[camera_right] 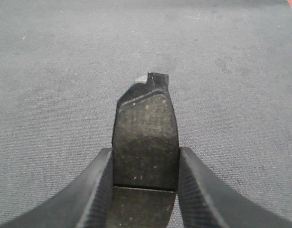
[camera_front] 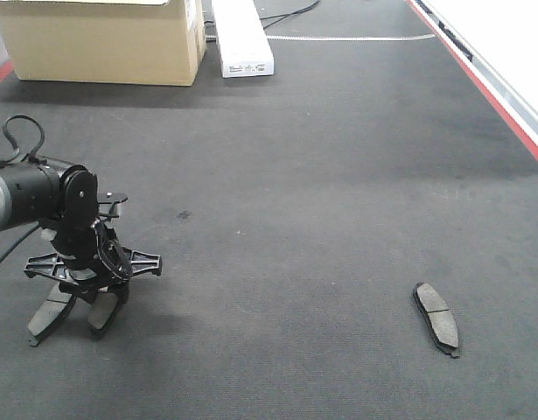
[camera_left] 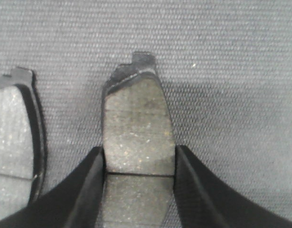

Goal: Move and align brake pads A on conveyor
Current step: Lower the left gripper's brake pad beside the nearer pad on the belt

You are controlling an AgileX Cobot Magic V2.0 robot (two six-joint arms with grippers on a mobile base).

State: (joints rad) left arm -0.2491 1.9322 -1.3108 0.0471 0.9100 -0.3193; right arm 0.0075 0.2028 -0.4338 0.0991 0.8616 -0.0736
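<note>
On the dark conveyor belt (camera_front: pixel 303 201) at the left, my left gripper (camera_front: pixel 96 293) (camera_left: pixel 139 149) is shut on a grey-brown brake pad (camera_front: pixel 103 313) (camera_left: pixel 137 130), its fingers pressing both long edges low over the belt. A second brake pad (camera_front: pixel 48 317) (camera_left: pixel 15 135) lies just to its left, roughly parallel. A third brake pad (camera_front: pixel 436 317) lies alone on the belt at the lower right. In the right wrist view my right gripper (camera_right: pixel 145 151) is shut on another brake pad (camera_right: pixel 145 133), held above the belt. The front view does not show the right gripper.
A cardboard box (camera_front: pixel 102 39) and a long white box (camera_front: pixel 242 39) stand at the far end of the belt. The red edge stripe (camera_front: pixel 505 114) runs along the right side, with a white surface beyond it. A black cable (camera_front: pixel 19 131) loops off the left arm.
</note>
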